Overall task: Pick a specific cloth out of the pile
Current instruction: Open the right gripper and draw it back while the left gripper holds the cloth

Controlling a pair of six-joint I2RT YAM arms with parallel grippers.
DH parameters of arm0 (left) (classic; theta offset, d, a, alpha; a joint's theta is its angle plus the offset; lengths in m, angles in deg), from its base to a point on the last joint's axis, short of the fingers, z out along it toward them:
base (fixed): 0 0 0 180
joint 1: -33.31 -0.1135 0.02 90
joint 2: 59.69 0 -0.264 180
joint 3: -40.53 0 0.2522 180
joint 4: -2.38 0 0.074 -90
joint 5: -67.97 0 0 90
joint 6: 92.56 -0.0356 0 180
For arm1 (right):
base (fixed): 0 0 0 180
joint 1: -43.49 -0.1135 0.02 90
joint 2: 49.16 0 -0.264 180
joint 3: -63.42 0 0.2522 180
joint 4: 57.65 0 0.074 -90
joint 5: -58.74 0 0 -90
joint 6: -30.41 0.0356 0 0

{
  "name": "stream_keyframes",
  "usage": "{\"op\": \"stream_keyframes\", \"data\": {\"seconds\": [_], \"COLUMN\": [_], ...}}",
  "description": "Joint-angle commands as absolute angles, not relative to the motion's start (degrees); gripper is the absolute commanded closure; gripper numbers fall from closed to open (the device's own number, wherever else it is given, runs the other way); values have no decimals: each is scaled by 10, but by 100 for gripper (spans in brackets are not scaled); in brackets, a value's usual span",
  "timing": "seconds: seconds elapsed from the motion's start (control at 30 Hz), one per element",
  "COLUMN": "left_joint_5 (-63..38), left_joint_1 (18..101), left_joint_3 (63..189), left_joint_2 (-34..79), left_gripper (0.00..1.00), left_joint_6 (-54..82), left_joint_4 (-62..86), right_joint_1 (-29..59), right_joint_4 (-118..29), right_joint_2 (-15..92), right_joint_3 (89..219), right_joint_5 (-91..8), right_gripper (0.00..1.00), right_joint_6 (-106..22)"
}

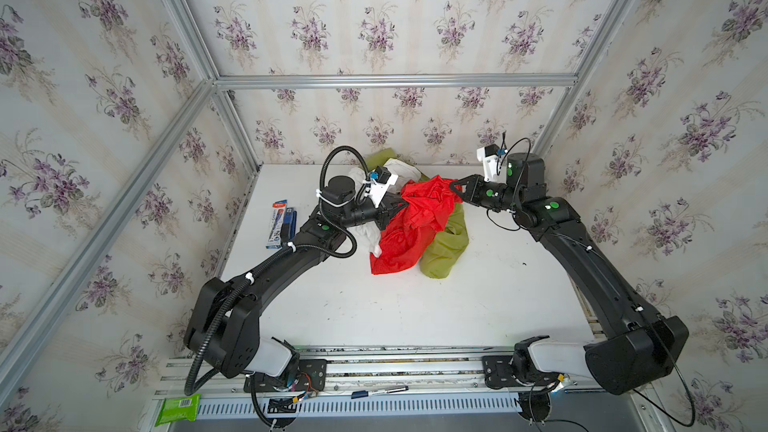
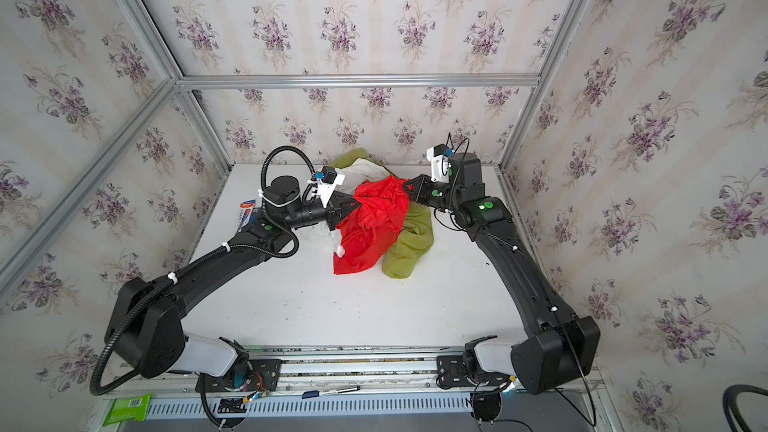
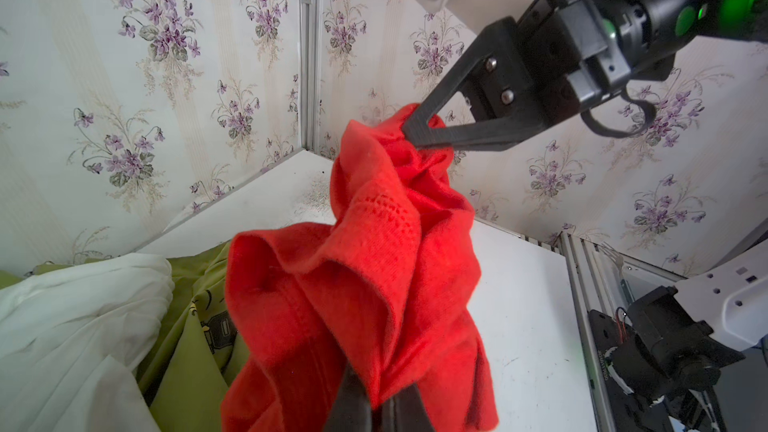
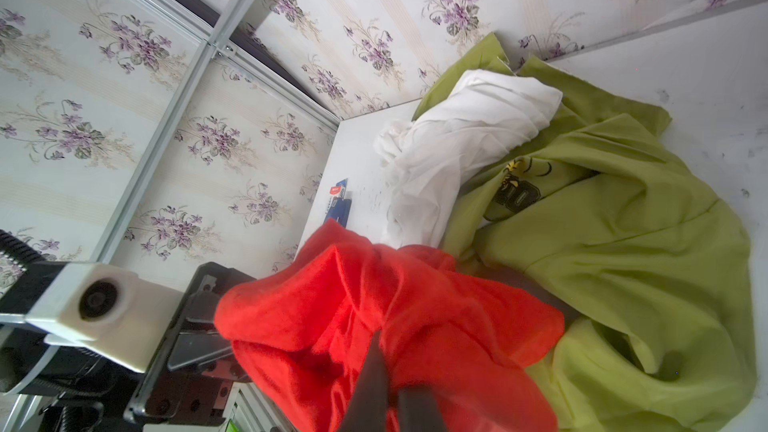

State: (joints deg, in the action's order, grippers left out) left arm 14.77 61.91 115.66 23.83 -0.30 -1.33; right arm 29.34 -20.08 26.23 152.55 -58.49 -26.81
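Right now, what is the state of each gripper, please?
Left gripper: closed on the red cloth.
Right gripper: closed on the same red cloth.

The pile (image 1: 444, 243) sits by the middle of the far edge of the table (image 1: 415, 309). Over its front the cloth (image 1: 415, 218) hangs between the left gripper (image 1: 400, 206), clamped on its left side, and the right gripper (image 1: 454, 189), clamped on its right. Its lower end rests on the table toward the near edge. A small box (image 1: 281, 224) lies by the left edge.
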Motion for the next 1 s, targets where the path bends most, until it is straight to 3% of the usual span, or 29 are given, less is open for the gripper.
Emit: {"op": "stream_keyframes", "data": {"seconds": [0.0, 0.17, 0.33, 0.7, 0.97], "left_joint_5": [142, 133, 128, 113, 104], "left_joint_1": [625, 638, 640, 640, 640], "left_joint_3": [1170, 1194, 1206, 1224, 1247], "left_joint_2": [230, 225, 217, 217, 214], "left_gripper": [100, 100, 100, 100, 100], "left_joint_6": [18, 28, 38, 67, 95], "left_joint_4": [-3, 41, 64, 92, 131], "right_joint_1": [293, 289, 284, 283, 322], "right_joint_4": [-220, -245, -259, -252, -195], "right_joint_2": [259, 267, 280, 268, 223], "right_joint_3": [1504, 1467, 1448, 1428, 1427], "right_joint_5": [-598, -617, -634, -660, -670], "right_gripper": [100, 100, 93, 56, 36], "right_joint_6": [-255, -238, -233, -261, -339]}}
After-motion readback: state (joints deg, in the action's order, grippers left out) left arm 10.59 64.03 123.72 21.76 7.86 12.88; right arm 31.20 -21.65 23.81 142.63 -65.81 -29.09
